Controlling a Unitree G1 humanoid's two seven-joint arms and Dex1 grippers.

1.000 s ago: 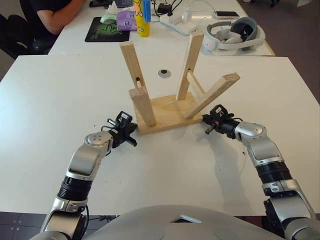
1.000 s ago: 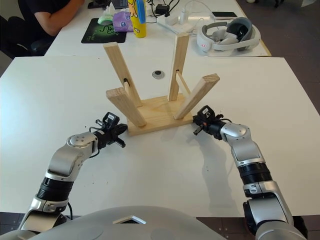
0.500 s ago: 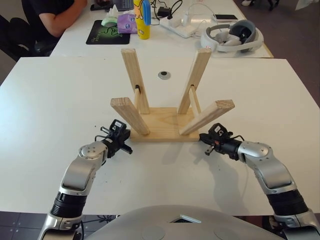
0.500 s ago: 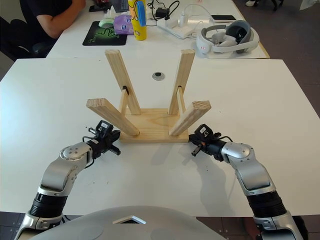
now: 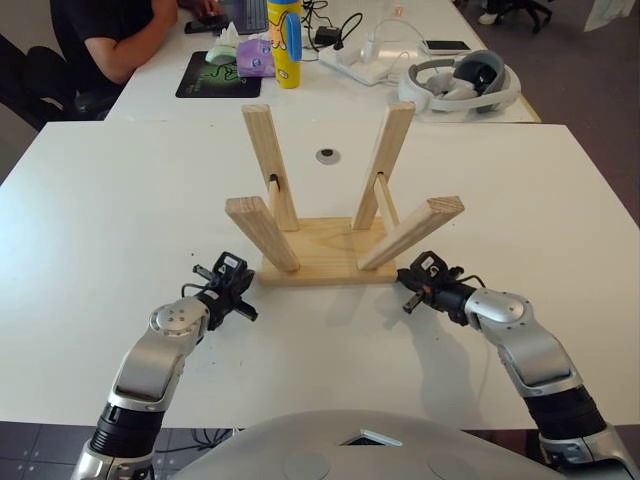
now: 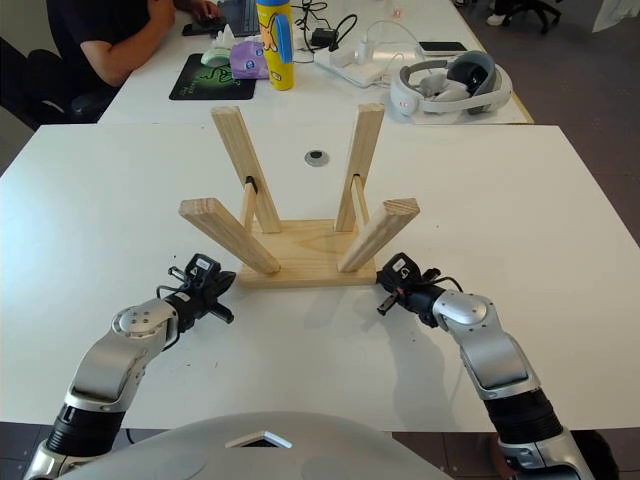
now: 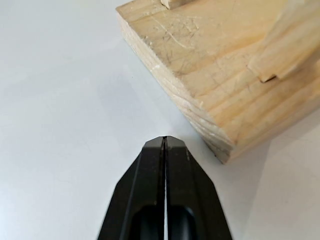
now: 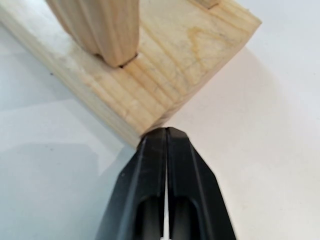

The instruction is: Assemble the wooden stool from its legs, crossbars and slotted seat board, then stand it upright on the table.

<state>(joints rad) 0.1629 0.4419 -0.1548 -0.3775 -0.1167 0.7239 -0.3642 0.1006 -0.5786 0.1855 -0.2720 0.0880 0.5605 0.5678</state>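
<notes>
At the middle of the tabletop (image 5: 120,200), the stool (image 5: 330,215) lies inverted, with the seat board (image 5: 325,258) flat on the surface and four legs (image 5: 262,232) splayed upward. The left gripper (image 7: 165,140), fingers pressed together, sits just short of the board's near left corner. The right gripper (image 8: 166,131), fingers likewise together, sits at the near right corner; contact cannot be confirmed.
</notes>
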